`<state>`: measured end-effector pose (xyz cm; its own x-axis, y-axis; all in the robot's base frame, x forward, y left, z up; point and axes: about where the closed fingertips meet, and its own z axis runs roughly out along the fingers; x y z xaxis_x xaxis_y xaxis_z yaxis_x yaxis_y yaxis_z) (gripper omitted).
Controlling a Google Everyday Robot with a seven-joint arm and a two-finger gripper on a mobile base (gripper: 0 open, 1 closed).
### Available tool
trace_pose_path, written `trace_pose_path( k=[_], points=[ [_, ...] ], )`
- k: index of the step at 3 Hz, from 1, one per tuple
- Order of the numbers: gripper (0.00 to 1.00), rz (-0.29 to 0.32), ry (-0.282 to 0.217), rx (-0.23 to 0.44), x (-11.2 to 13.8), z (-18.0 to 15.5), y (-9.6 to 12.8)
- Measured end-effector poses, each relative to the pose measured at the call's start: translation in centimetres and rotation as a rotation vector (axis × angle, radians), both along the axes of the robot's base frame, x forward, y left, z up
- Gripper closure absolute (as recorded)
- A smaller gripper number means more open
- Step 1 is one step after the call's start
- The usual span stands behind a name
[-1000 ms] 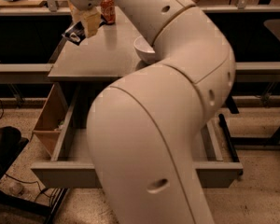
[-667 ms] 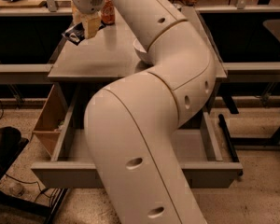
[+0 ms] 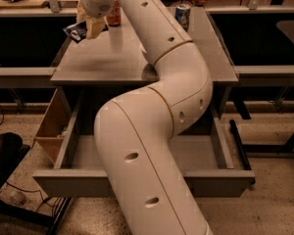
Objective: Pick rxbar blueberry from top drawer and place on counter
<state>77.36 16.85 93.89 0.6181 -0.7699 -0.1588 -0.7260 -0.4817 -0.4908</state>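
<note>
The tool (image 3: 90,27) hangs over the back left corner of the desk (image 3: 112,60), clamped on the bar (image 3: 74,32), whose dark wrapper with a white patch sticks out to the left of it, tilted and clear of the surface. The desk top is flat, grey and faintly shiny, with a soft shadow under the tool. At its far edge stand a blue-and-white can (image 3: 182,14) and, just right of the tool, an orange-red container (image 3: 114,17). Below, the wide grey drawer (image 3: 220,182) is pulled fully open, and the bulky white arm (image 3: 152,131) rises across its middle and hides much of its floor. A smaller tan wooden drawer (image 3: 50,126) juts out beside its left wall. Grey shelves (image 3: 269,72) run off to both sides, and the speckled floor (image 3: 277,204) carries cables (image 3: 19,196) at lower left.
</note>
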Motion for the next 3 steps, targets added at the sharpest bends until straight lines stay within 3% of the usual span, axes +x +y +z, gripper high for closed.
trace_pose_path(
  k=[1,2,3],
  points=[
    [0.85,-0.002,-0.006,0.013,0.46,-0.3,0.41],
    [0.62,-0.002,-0.006,0.013,0.47,-0.3,0.41],
    [0.31,-0.002,-0.006,0.013,0.47,-0.3,0.41]
  ],
)
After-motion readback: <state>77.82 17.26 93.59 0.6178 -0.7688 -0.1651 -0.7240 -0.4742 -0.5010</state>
